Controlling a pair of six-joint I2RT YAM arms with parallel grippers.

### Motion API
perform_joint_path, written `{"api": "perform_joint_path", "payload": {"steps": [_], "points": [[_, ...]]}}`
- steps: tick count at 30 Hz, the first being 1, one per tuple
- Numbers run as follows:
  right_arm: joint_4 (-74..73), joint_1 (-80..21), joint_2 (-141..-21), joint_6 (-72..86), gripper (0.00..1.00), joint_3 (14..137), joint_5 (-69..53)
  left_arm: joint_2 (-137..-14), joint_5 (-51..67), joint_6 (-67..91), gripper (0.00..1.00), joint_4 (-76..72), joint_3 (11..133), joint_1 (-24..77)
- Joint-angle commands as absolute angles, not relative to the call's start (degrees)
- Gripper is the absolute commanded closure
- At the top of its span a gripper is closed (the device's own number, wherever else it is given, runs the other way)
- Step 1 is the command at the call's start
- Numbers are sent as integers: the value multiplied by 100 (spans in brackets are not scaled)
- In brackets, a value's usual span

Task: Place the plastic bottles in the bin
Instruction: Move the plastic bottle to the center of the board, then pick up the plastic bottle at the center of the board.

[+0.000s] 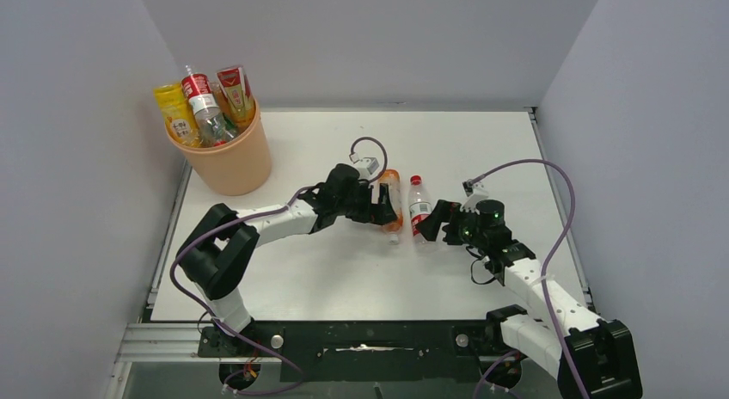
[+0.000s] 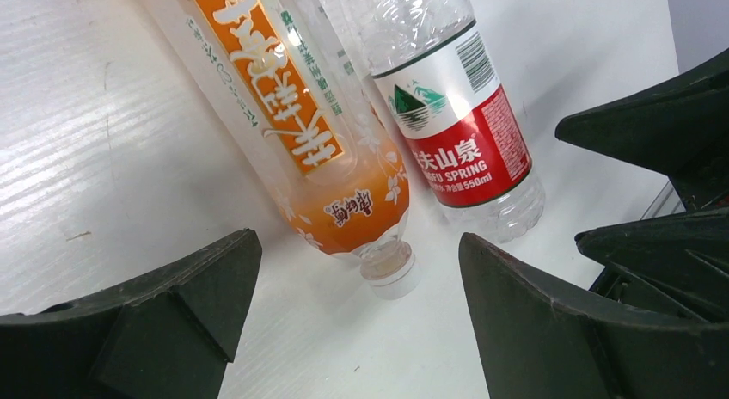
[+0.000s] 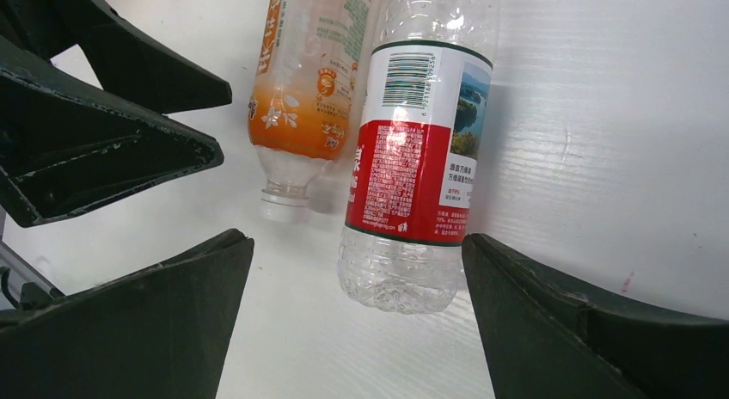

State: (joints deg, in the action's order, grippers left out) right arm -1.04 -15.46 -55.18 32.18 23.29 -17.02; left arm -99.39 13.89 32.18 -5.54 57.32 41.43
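White tabletop (image 1: 344,279) bearing 2 bottles lying side by side near centre: orange-label bottle (image 1: 391,197), red-label bottle (image 1: 419,208). Wide-open left gripper (image 2: 354,266) and right gripper (image 3: 357,248) face 1 each. Probably light, slick, crushable; grip mid-body.

orange bottle (image 1: 391,201) close beside red-label bottle (image 1: 419,211); outer sides open table (image 1: 361,270).
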Motion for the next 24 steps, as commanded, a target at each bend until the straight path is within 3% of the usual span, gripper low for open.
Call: {"api": "perform_joint_path", "payload": {"steps": [1, 9, 24], "points": [[27, -1575, -5277, 3254, 2, 2458, -1681, -9766, 1249, 3100, 13, -624, 6287, 4078], [1, -1581, -5190, 3325, 2, 2450, -1686, -10362, 891, 3340, 13, -921, 6906, 3940], [93, -1608, -4964, 3453, 2, 2265, -1671, -11830, -230, 3272, 13, -100, 8386, 3907]]}}
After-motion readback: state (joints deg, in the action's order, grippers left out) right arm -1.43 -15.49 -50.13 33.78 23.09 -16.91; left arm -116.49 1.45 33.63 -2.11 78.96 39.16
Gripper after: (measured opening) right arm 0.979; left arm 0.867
